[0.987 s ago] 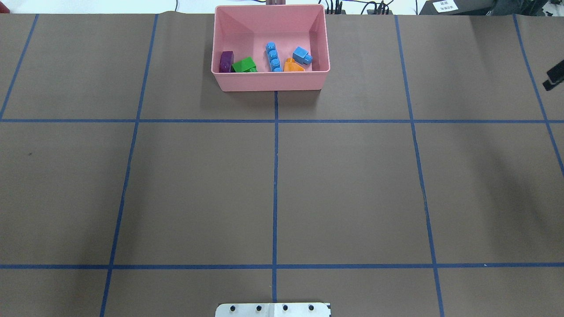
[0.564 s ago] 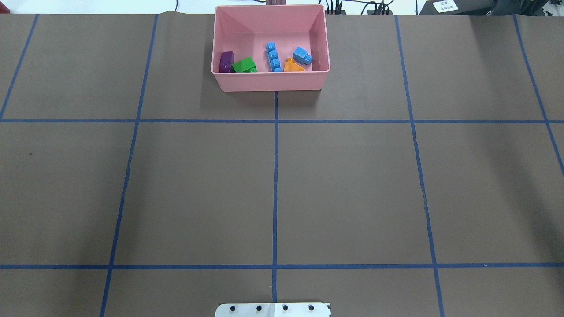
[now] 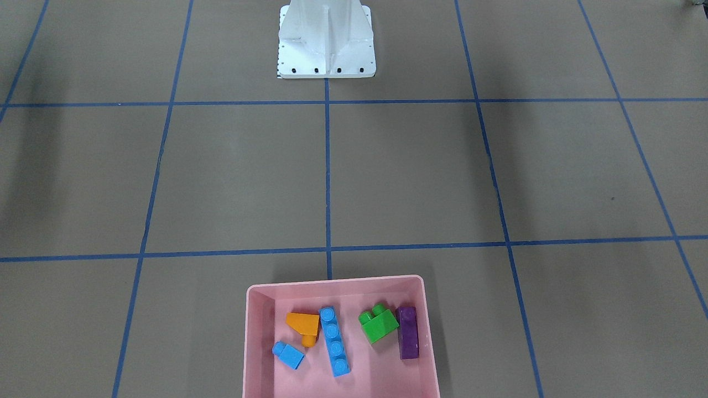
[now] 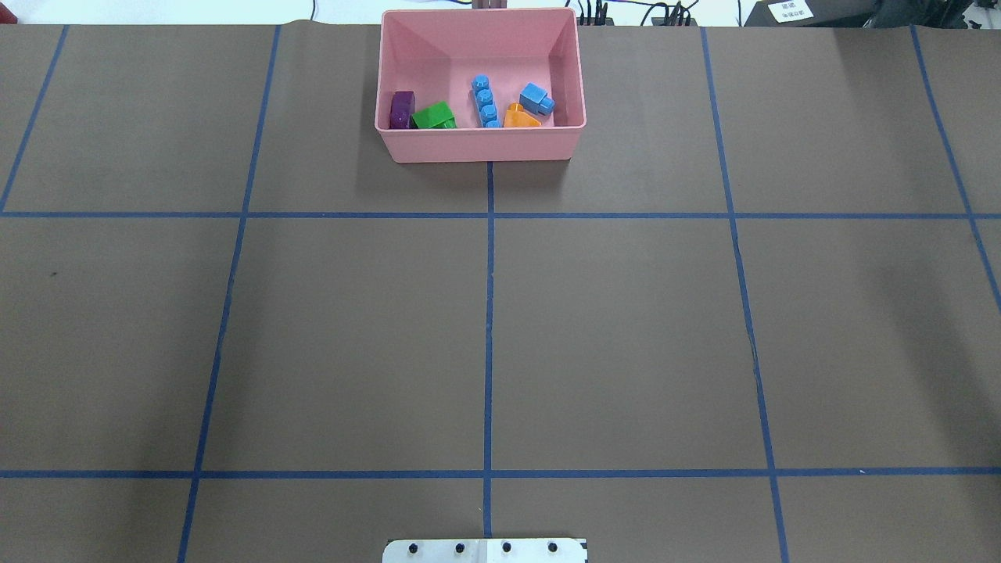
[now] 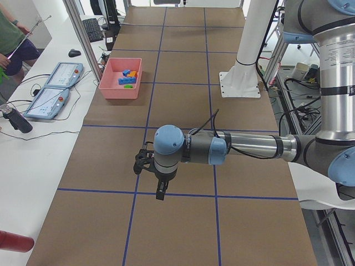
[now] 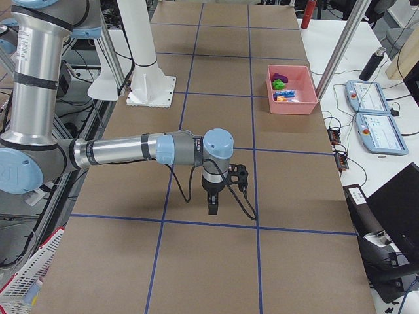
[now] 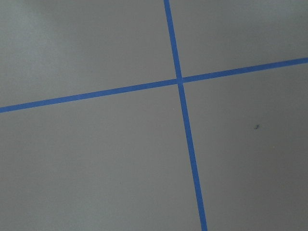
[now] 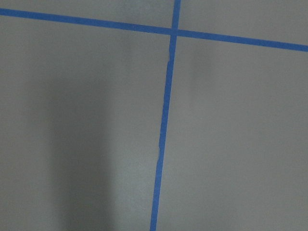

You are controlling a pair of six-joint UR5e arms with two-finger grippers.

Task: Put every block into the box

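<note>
Beginning at the left: finding the left gripper (image 5: 160,193) hanging fingers-down from the outstretched left arm (image 5: 244,146), above the brown table cover (image 4: 626,328) and near a blue tape line (image 5: 100,190). Finding those fingers spread wide, with only the side view catching them. Getting nothing from the left wrist camera but bare cover and a tape crossing.

Moving to the middle, in the overhead view: seeing the pink bin (image 4: 478,145) sitting at the table's far edge, straddling the central tape line, well apart from both grippers. Counting all five bricks lying inside it, toward the wall nearer the robot. Reading them left to right:
- the purple tall brick (image 4: 401,109), close to the left wall
- the green two-stud brick (image 4: 432,116), just beside it
- the long blue four-stud brick (image 4: 485,102), running front to back
- the orange sloped brick (image 4: 520,118), just beside that one
- the small blue one-stud brick (image 4: 536,98), nearest the right wall and lying on its side

Noting the white robot base (image 4: 485,550) at the near edge.

Ending at the right: finding the right gripper (image 6: 213,208) likewise pointing down from the right arm (image 6: 118,150), above the cover near a tape line. Again finding the fingers spread wide, the side view alone showing them.
</note>
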